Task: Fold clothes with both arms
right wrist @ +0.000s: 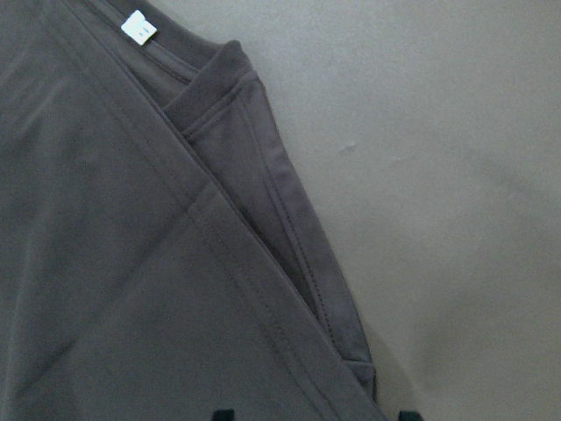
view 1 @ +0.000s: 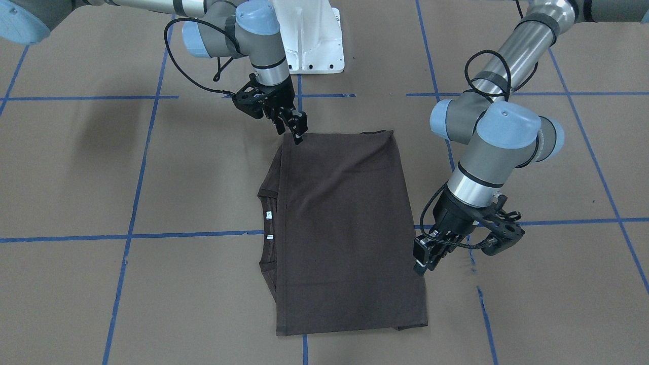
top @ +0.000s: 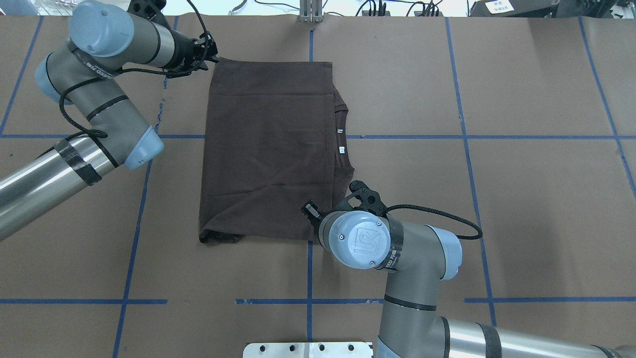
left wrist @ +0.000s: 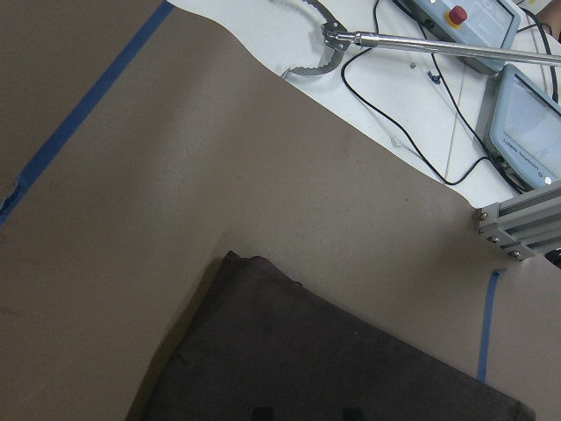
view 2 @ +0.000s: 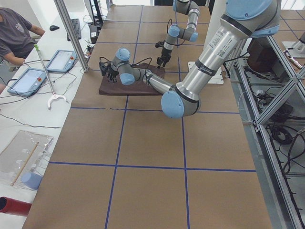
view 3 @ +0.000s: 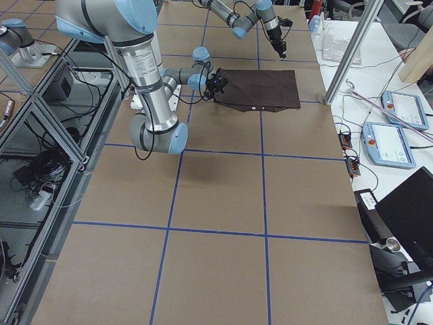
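Note:
The dark brown T-shirt (view 1: pixel 345 228) lies folded into a flat rectangle on the brown table, also in the overhead view (top: pixel 268 149). Its ribbed collar (top: pixel 343 139) with small white labels pokes out on my right side. My left gripper (top: pixel 211 49) hovers at the shirt's far left corner, its jaws apart and empty; it shows too in the front view (view 1: pixel 421 261). The left wrist view shows that corner (left wrist: pixel 254 263) lying flat. My right gripper (view 1: pixel 296 133) is open and empty at the near right corner, over the folded edge (right wrist: pixel 289 228).
The white pedestal (view 1: pixel 314 40) stands at the table's near edge. Blue tape lines (top: pixel 397 136) cross the table. Beyond the far edge lie a grabber tool (left wrist: pixel 324 44), cables and control tablets (view 2: pixel 28 78). An operator (view 2: pixel 14 33) sits there.

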You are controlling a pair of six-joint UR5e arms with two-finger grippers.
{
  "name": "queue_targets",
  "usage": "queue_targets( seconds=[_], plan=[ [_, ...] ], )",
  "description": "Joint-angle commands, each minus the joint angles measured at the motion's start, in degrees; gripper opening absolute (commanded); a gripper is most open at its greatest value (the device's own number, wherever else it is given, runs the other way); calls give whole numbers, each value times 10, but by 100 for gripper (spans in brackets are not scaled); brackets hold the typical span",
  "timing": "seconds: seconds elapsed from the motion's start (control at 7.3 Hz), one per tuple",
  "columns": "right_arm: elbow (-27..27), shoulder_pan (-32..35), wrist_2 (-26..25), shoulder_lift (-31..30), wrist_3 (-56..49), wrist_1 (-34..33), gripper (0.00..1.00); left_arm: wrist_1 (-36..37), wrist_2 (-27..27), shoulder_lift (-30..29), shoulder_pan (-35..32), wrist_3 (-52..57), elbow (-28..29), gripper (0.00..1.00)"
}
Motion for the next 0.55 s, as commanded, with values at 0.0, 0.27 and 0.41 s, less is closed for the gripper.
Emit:
queue_targets(
  seconds=[0.0, 0.27, 0.41],
  plan=[
    [-12, 9, 3, 3, -10, -1, 69, 0, 0, 3, 1, -8, -1, 39],
    [-13, 8, 4, 4, -11, 0, 70, 0, 0, 4, 1, -9, -1, 39],
    [-16, 8, 6, 4, -11, -1, 71, 0, 0, 4, 1, -10, -1, 39]
  ],
)
